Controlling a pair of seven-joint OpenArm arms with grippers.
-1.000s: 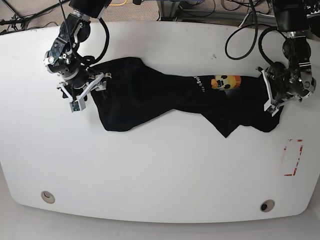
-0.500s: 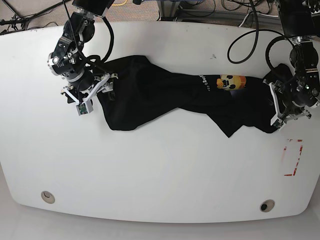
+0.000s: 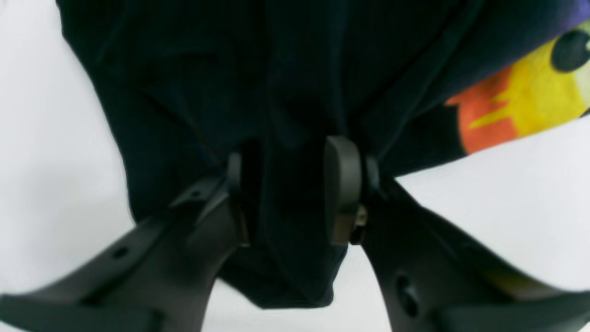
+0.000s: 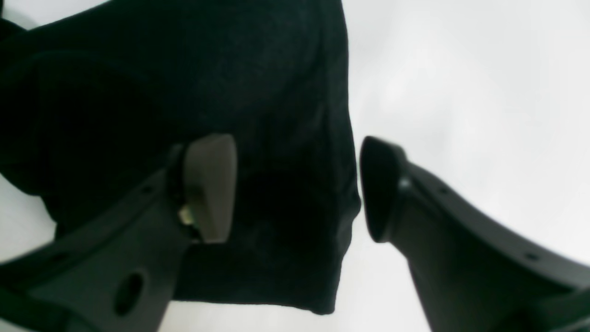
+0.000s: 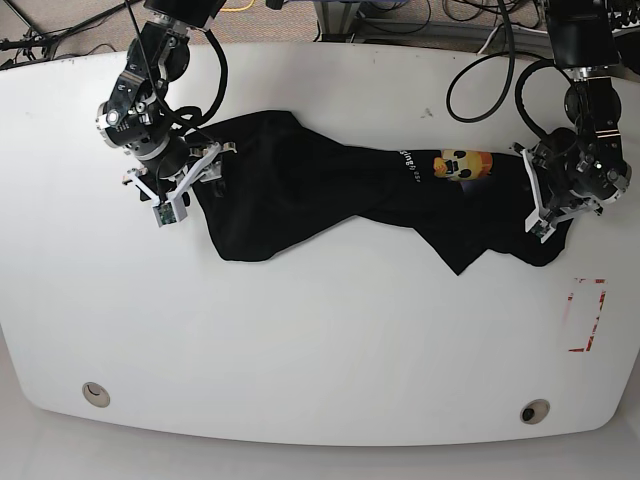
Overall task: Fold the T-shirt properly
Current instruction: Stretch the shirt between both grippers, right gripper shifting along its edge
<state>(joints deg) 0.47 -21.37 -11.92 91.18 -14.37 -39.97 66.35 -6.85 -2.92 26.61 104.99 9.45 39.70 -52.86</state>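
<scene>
Shirt [image 5: 350, 195] stretched lengthwise between claws | left claw [image 3: 288, 189] part open, empty above one end | right claw [image 4: 295, 189] wide, straddling other end's edge

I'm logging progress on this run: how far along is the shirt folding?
Early. Nothing is folded: the T-shirt lies bunched in a twisted band across the table. In hand: nothing; the left claw is part open above one end; the right claw straddles the other end, apart. Spreading flat and all folds remain.
</scene>
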